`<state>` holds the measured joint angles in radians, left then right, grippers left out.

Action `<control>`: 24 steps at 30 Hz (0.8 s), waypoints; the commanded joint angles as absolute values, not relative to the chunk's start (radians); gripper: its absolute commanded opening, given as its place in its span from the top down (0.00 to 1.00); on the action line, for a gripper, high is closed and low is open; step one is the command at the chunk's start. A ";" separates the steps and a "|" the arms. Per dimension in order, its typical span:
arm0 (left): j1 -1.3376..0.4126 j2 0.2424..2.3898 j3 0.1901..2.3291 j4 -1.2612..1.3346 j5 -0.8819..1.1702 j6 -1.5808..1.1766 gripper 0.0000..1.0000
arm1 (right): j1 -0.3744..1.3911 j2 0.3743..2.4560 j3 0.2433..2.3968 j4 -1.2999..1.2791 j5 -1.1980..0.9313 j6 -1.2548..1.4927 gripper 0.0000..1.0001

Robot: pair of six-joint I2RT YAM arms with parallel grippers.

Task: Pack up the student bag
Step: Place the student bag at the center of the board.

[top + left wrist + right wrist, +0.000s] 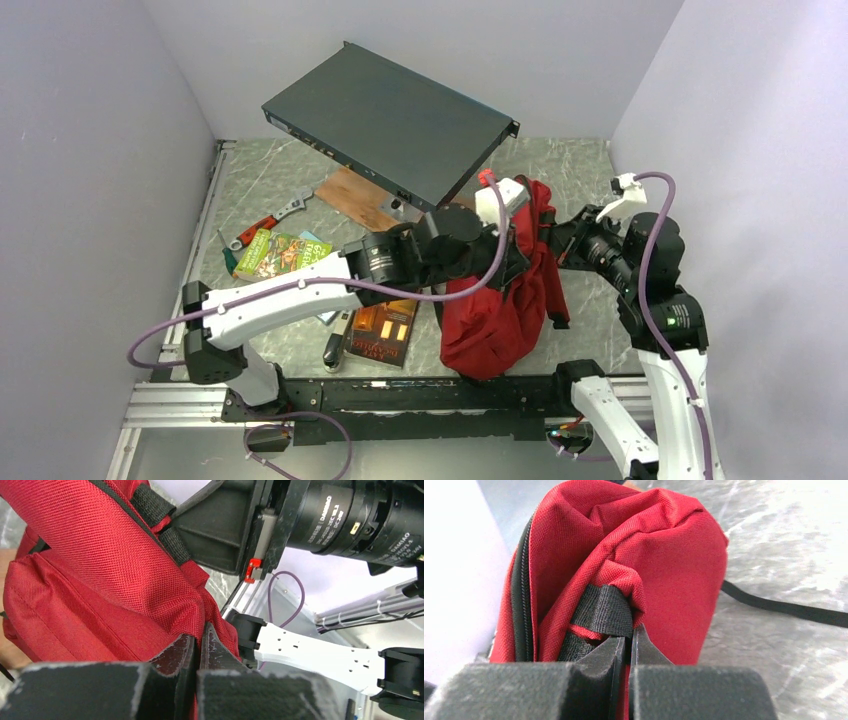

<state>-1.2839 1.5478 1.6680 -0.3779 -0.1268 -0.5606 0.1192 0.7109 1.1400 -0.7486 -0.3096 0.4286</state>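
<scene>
The student bag (pixel 497 305) is a red fabric backpack, held up in a slumped heap at the near middle of the table. My left gripper (pixel 520 232) reaches in from the left at the bag's top. In the left wrist view its jaws (pixel 200 641) are shut on a fold of the red fabric (pixel 100 580). My right gripper (pixel 558 240) comes from the right at the same height. Its jaws (pixel 629 644) are shut on red cloth just under a black webbing loop (pixel 603 611), beside the bag's black zipper (pixel 521 595).
A flat dark grey metal box (pixel 390 125) leans tilted at the back over a brown board (pixel 352 196). A green book (pixel 280 252), a dark book (pixel 382 330), a red-handled tool (pixel 265 226) and a black pen-like item (pixel 335 350) lie left of the bag. Walls enclose three sides.
</scene>
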 commanded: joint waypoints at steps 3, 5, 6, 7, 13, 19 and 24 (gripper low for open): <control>-1.279 1.741 2.032 -0.608 0.007 -0.259 1.00 | 0.120 0.629 1.179 -0.795 -0.017 0.401 1.00; -1.261 1.821 2.157 -0.664 -0.048 -0.175 1.00 | 0.120 0.527 1.101 -0.749 0.055 0.453 1.00; -1.249 1.858 2.208 -0.680 -0.062 -0.143 1.00 | 0.120 0.486 1.059 -0.740 0.076 0.489 1.00; -1.231 1.892 2.254 -0.684 -0.047 -0.107 1.00 | 0.119 0.444 1.020 -0.737 0.086 0.527 1.00; -1.195 1.979 2.264 -0.622 0.003 0.101 1.00 | 0.120 0.268 0.829 -0.830 0.097 0.715 1.00; -1.207 1.885 1.962 -0.563 0.134 0.018 1.00 | 0.119 0.233 0.919 -1.046 0.302 0.727 0.55; -1.241 1.829 1.755 -0.548 0.048 -0.023 1.00 | 0.120 0.255 1.073 -1.119 0.411 0.654 0.41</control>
